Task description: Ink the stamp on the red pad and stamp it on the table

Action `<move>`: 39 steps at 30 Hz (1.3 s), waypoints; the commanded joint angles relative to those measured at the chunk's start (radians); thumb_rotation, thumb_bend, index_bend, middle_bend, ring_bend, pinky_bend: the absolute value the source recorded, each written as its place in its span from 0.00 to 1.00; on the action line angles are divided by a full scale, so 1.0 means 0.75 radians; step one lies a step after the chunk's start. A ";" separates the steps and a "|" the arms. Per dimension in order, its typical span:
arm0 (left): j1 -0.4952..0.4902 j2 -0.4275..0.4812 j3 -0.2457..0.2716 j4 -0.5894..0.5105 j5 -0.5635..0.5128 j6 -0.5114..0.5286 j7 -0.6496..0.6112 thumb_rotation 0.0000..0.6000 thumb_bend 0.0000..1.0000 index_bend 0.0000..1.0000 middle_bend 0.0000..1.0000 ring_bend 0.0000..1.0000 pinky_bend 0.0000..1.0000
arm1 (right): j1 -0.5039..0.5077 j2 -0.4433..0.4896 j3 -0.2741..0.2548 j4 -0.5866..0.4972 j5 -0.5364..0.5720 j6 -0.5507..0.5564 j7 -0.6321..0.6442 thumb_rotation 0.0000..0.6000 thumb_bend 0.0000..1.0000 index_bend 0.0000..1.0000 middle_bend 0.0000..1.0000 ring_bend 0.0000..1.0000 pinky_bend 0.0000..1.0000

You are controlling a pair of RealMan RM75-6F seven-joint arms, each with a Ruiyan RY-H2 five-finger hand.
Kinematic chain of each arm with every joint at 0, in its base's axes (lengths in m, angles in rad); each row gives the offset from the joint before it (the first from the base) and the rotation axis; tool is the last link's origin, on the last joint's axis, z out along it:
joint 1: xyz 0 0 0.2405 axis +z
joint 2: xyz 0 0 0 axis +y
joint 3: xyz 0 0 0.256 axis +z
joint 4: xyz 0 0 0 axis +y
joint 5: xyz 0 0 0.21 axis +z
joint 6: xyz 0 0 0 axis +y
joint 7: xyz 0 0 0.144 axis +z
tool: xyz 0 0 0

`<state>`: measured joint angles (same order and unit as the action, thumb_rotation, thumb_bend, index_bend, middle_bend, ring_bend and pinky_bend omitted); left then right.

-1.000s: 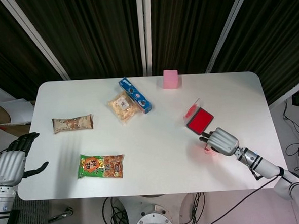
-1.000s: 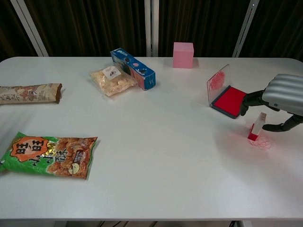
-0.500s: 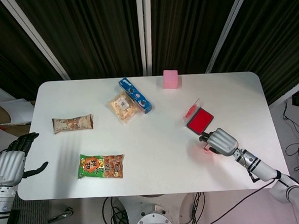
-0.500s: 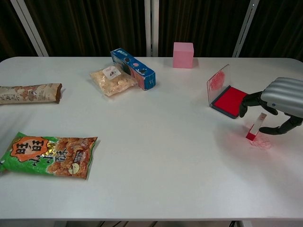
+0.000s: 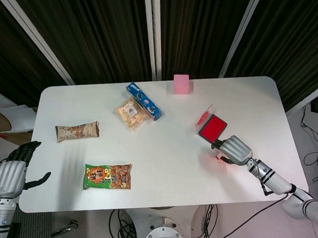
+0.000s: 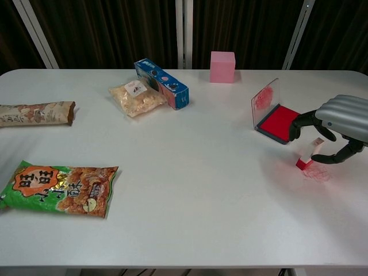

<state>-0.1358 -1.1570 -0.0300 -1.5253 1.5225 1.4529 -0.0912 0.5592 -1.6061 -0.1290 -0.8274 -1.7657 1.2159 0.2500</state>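
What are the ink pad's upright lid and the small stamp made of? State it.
The red ink pad's upright lid looks like clear glossy plastic: the table shows through it, red-smeared. The small stamp seems clear hard plastic with a red base, though it is too small to be sure.

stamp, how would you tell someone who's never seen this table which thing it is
Go to the right side of the white table, where an open red ink pad lies with its clear lid raised. Just in front of the pad, the right hand is at the stamp: a small, tilted clear block with a red base, over faint red marks on the tabletop.
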 commanded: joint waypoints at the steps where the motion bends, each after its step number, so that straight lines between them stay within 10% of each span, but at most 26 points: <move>1: 0.000 -0.001 0.000 0.001 0.002 0.001 -0.001 0.81 0.17 0.14 0.13 0.12 0.21 | -0.006 0.013 0.003 -0.018 0.008 0.004 -0.012 1.00 0.19 0.39 0.36 0.69 0.93; 39: -0.002 -0.006 0.002 0.013 -0.002 -0.007 -0.010 0.81 0.17 0.14 0.13 0.12 0.21 | 0.003 -0.054 0.004 0.051 0.040 -0.054 -0.038 1.00 0.19 0.55 0.51 0.69 0.93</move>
<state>-0.1372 -1.1614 -0.0284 -1.5155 1.5211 1.4477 -0.0986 0.5614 -1.6460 -0.1262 -0.7894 -1.7357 1.1755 0.2215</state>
